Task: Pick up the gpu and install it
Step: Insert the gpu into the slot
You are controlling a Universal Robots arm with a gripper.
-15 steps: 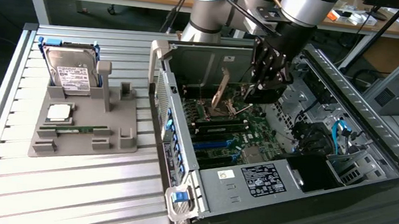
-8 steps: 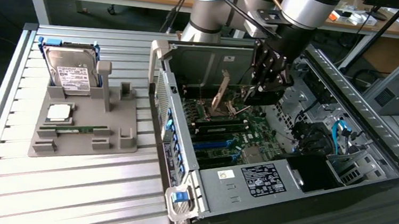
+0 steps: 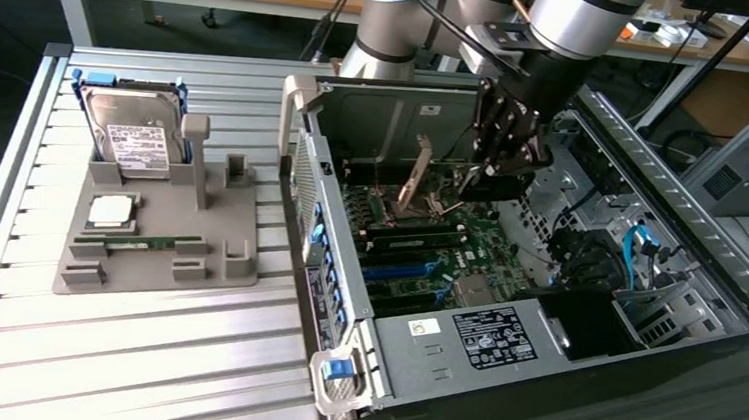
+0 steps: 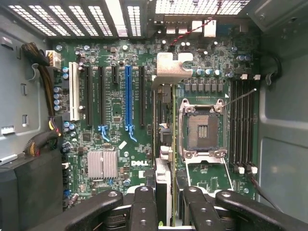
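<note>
On the exterior view's left, a grey holder sits on the slatted tabletop and carries three parts: one hard drive standing upright at its far end, one square chip lying flat, and one slim green memory stick lying in a groove nearer the camera. To their right lies one open computer case, its motherboard exposed. The single arm, cut off by the frame's upper edge, reaches down into the case, its hand clamped on the gpu, which hangs over the board's far half.

In the wrist view the gpu appears edge-on as a thin dark strip with its silver bracket at the far end. It stands between the row of expansion slots and the open processor socket. Its cooler face is hard to make out, and its near end is hidden behind the hand. Whether the card touches the board cannot be told. Among the slots, one is white and one blue. One finned heatsink sits near them.
</note>
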